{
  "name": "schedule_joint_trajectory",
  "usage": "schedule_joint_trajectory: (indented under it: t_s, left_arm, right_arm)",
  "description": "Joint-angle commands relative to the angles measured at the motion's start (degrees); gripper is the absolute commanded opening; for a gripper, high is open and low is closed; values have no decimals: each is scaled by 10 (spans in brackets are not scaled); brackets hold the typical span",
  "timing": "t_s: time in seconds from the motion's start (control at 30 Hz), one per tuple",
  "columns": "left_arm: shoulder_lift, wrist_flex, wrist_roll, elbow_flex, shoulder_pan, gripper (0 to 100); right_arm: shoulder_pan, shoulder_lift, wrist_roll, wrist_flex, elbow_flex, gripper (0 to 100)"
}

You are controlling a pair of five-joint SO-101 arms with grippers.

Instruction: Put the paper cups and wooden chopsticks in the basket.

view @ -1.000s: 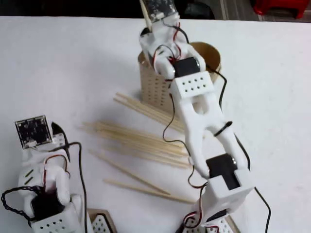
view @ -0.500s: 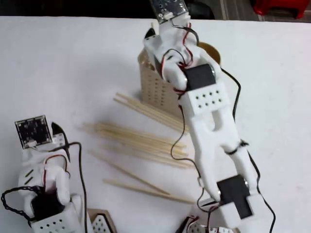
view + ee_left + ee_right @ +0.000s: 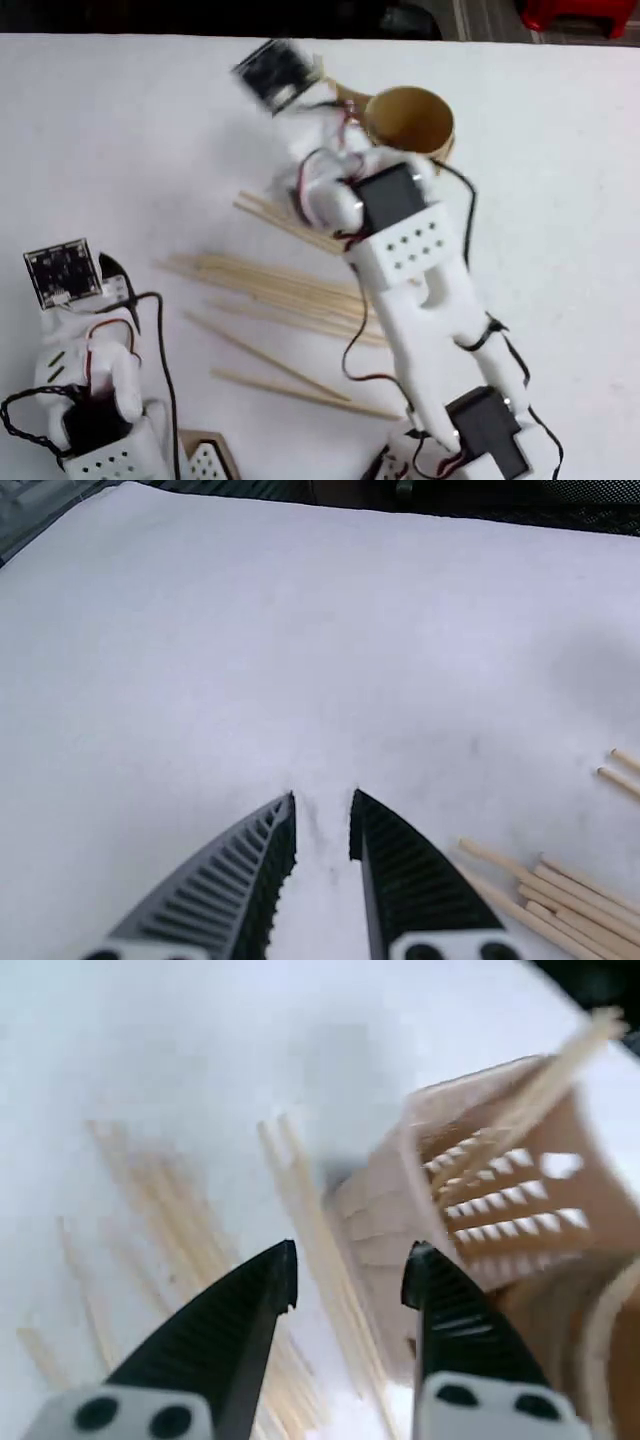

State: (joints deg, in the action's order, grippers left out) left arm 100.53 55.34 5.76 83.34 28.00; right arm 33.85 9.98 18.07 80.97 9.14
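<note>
The right gripper (image 3: 350, 1260), jaws apart and empty, hangs just beside the basket (image 3: 500, 1190) near the desk's far edge. I'd say a careless swing could topple it, spilling the standing chopsticks (image 3: 540, 1080) and knocking the paper cup (image 3: 410, 118). The loose chopsticks (image 3: 290, 290) lie mid-desk. The left gripper (image 3: 322, 798), barely parted, sits by the near-left corner.

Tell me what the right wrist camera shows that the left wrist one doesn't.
Of the two, the right wrist view brings the basket, with chopsticks leaning in it, and the right gripper, fingers wide open, near the basket. The left wrist view brings the left gripper, fingers slightly apart, over the table. Both share the table and loose chopsticks lying on it.
</note>
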Motion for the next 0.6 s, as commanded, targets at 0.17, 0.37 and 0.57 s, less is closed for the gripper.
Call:
schedule_joint_trajectory:
  t_s: [0.17, 0.37, 0.57]
  left_arm:
    - [12, -18, -7, -4, 6, 110]
    - [12, -18, -7, -4, 6, 110]
    - [12, -18, -7, -4, 6, 110]
  right_arm:
    - [53, -103, 104, -42, -49, 183]
    - [51, -243, 135, -103, -9, 187]
    - [32, -374, 160, -102, 108, 187]
